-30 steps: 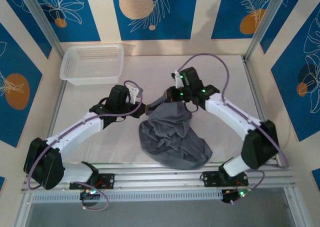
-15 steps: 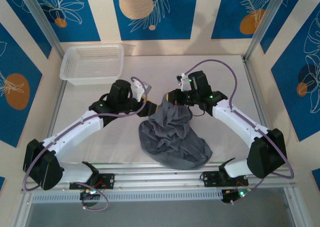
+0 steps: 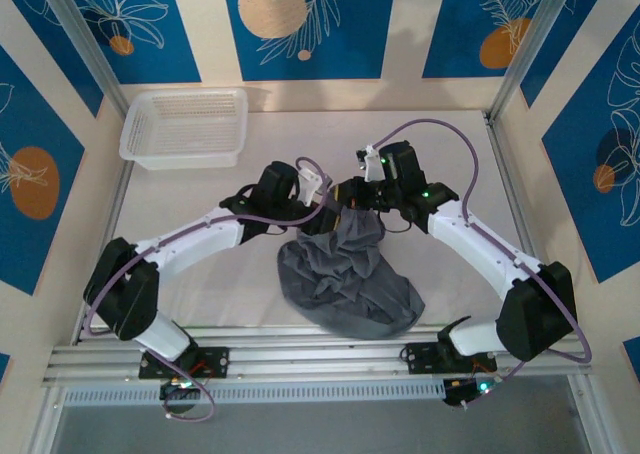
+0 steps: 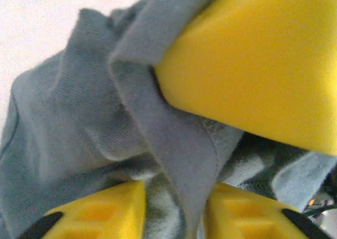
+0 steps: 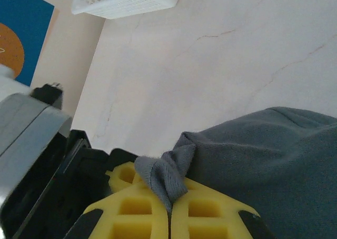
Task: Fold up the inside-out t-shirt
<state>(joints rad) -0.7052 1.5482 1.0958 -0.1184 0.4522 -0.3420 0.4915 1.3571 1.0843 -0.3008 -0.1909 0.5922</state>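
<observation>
At raised top of t-shirt [image 3: 350,284]: left gripper [image 3: 326,208] arrived beside right gripper [image 3: 348,198] (pinching fabric); left grip indiscernible.

The left fingers [image 4: 100,210] are cut off at the left wrist view's bottom edge (whether they pinch the blurred t-shirt [image 4: 79,118] is unclear); its sleeves are lost in folds.
</observation>
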